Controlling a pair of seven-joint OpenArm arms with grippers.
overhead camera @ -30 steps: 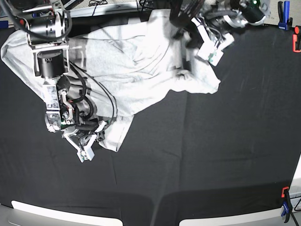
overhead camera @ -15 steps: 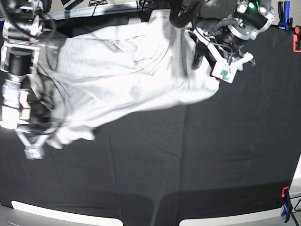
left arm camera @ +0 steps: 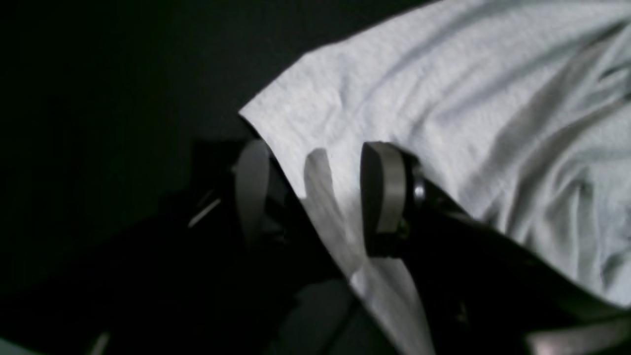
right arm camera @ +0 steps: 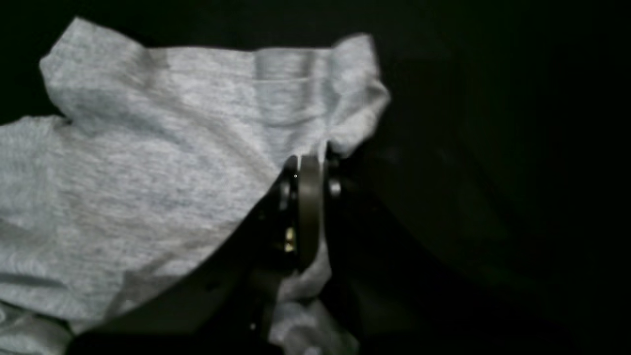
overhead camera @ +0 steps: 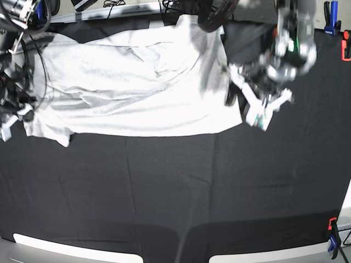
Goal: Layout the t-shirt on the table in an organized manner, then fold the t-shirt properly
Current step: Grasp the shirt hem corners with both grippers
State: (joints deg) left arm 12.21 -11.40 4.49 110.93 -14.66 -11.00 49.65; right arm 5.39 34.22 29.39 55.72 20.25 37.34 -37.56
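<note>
The t-shirt [overhead camera: 137, 87] lies light grey and stretched wide across the far half of the black table [overhead camera: 192, 192]. No lettering shows. At the far left, my right gripper [overhead camera: 13, 120] is shut on the shirt's lower left corner. The right wrist view shows that gripper [right arm camera: 308, 167] pinching a bunched hem of the t-shirt [right arm camera: 148, 162] over the table [right arm camera: 493, 148]. My left gripper [overhead camera: 247, 107] is at the shirt's lower right corner. In the left wrist view it [left arm camera: 315, 195] stands open, with the edge of the t-shirt [left arm camera: 443, 98] running between its fingers [left arm camera: 382, 197] above the table [left arm camera: 98, 74].
A blue clamp [overhead camera: 333, 11] and an orange clamp [overhead camera: 345, 46] sit at the far right edge. Another clamp [overhead camera: 332, 235] grips the near right corner. Cables [overhead camera: 115, 4] lie beyond the far edge. The table's near edge [overhead camera: 66, 249] runs along the bottom.
My right gripper has pulled the shirt's corner far to the left, drawing the crumpled shirt out flat and wide. My left gripper has come down along the shirt's right side.
</note>
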